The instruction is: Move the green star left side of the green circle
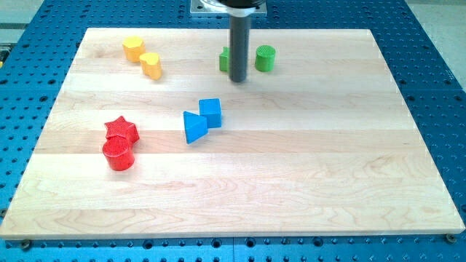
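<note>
While half hidden behind my tip [238, 79], green star [225, 60] near the view's top, just left of green circle [265, 58] — probably light, rigid, slippery; no jaws, just bare rod — best nudged at its flat side.

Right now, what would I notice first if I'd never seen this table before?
Probably my dark rod, coming down at the view's top, my tip right beside the partly hidden green star, with the green circle to its right. Next, the blue pair, cube and triangle, at the centre.
</note>
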### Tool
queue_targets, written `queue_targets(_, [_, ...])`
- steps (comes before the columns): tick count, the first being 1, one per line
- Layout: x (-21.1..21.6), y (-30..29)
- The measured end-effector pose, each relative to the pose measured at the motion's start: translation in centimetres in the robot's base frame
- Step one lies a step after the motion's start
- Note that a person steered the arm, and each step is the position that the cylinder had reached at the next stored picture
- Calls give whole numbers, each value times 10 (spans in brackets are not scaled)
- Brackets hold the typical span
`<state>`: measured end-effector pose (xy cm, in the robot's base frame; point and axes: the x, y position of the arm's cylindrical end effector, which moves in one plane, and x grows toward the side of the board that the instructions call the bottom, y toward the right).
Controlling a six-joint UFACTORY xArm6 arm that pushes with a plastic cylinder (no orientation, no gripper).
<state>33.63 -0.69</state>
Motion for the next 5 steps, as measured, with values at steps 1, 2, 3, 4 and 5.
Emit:
queue_targets(1, [0,-62])
queue_targets(2, [-6,-73])
queue_targets(3, [-34,-43])
queue_targets(4, [-66,0])
queue_targets(5, [-71,11])
